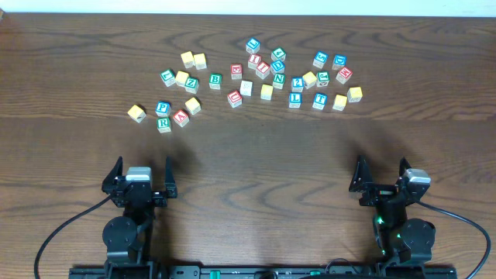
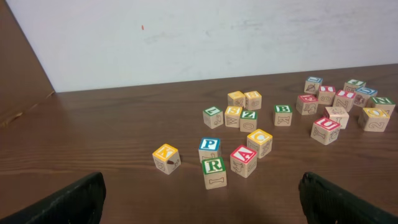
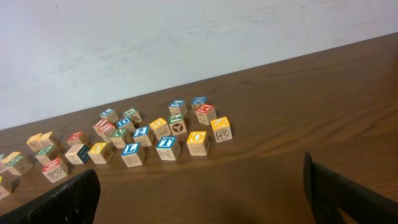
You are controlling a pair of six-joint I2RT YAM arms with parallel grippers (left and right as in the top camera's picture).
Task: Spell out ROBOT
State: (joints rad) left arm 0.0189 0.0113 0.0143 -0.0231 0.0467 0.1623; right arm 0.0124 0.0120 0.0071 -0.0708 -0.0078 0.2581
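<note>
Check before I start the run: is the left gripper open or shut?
Open. The left gripper has its fingers wide apart in the overhead and wrist views, with nothing between them.

Blocks (image 1: 266, 92) lie scattered over the far half of the table (image 1: 248, 155). At their near left, R (image 1: 163, 124) has P (image 1: 162, 108) just behind and A (image 1: 180, 118) just right.
</note>
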